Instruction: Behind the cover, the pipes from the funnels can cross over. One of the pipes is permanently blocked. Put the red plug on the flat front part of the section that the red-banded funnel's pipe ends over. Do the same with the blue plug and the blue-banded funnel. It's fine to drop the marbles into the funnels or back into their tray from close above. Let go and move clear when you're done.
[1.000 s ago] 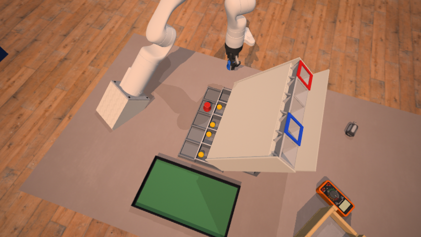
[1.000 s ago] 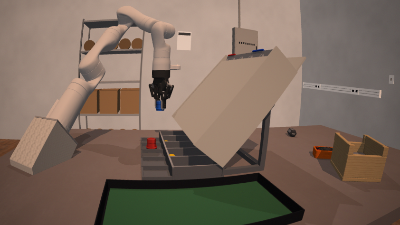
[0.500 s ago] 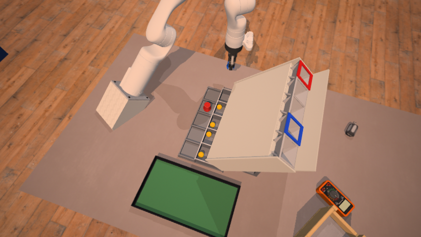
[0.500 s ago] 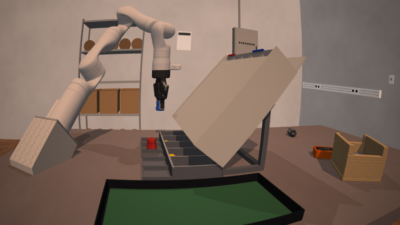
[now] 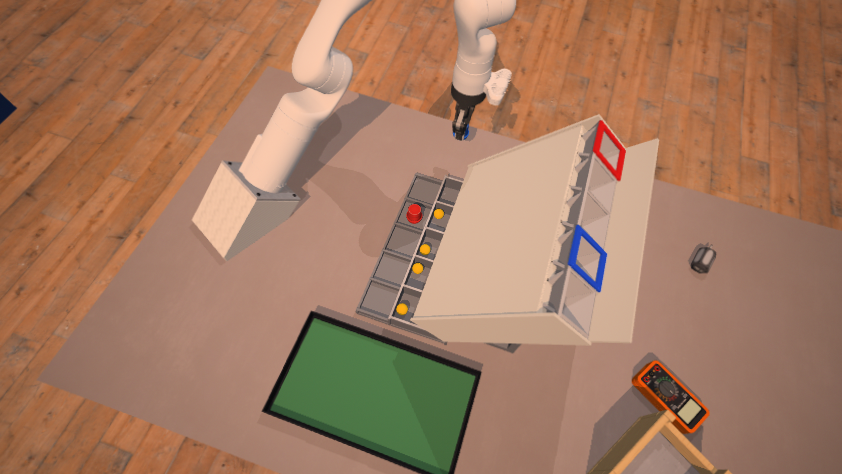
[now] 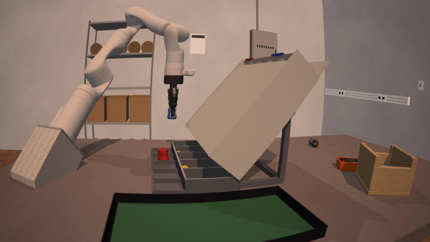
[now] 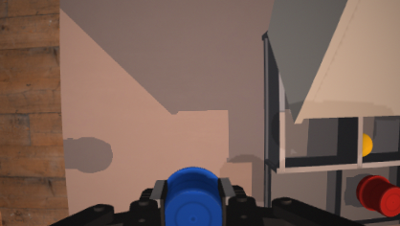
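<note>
The gripper (image 6: 172, 114) is clamped on the blue plug (image 7: 192, 198), held in the air beyond the far end of the sectioned tray (image 5: 377, 276). The red plug (image 5: 414, 212) stands on the flat front part of the tray's second section from that end, beside a marble (image 5: 438, 213).

Warm wood planks make up the floor (image 5: 117, 88). A pale beige wall (image 6: 45, 75) meets a grey wall (image 6: 376, 59) carrying a white strip (image 6: 366, 96). A metal shelving unit (image 6: 120, 80) holds brown boxes (image 6: 118, 107) and round brown objects (image 6: 134, 46). Soft shadows fall across the desk (image 6: 90, 195).
</note>
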{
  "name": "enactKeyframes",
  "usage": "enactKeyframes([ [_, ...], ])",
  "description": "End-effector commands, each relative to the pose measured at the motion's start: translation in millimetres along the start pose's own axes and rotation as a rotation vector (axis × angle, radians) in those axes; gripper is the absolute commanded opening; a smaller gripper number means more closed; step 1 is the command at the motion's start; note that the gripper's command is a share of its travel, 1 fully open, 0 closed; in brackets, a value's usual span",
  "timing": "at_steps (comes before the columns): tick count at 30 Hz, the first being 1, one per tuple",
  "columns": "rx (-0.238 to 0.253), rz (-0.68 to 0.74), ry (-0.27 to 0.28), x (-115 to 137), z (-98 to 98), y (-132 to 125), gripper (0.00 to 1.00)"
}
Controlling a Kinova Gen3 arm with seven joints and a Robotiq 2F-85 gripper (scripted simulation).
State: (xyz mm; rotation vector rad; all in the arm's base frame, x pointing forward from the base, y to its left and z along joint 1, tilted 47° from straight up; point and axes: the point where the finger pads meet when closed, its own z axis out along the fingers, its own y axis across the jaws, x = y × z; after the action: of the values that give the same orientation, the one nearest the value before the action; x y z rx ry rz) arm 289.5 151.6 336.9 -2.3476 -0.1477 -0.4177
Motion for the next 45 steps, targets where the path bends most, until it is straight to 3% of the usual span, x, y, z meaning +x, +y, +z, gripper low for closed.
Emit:
enactKeyframes([
  [1,-0.002,0.007,0.000,0.3,-0.3,0.2,0.00],
  [9,-0.002,0.007,0.000,0.3,-0.3,0.2,0.00],
  [10,-0.002,0.006,0.000,-26.1,-6.8,64.7,0.00],
  [13,-0.002,0.006,0.000,-29.6,-7.6,73.8,0.00],
  [17,-0.002,0.006,0.000,-46.7,-11.8,114.8,0.00],
  [43,-0.011,0.007,-0.008,-46.2,-11.3,114.3,0.00],
  [44,-0.011,0.007,-0.008,-45.5,13.7,114.4,0.00],
  [45,-0.011,0.007,-0.008,-45.5,13.7,114.4,0.00],
])
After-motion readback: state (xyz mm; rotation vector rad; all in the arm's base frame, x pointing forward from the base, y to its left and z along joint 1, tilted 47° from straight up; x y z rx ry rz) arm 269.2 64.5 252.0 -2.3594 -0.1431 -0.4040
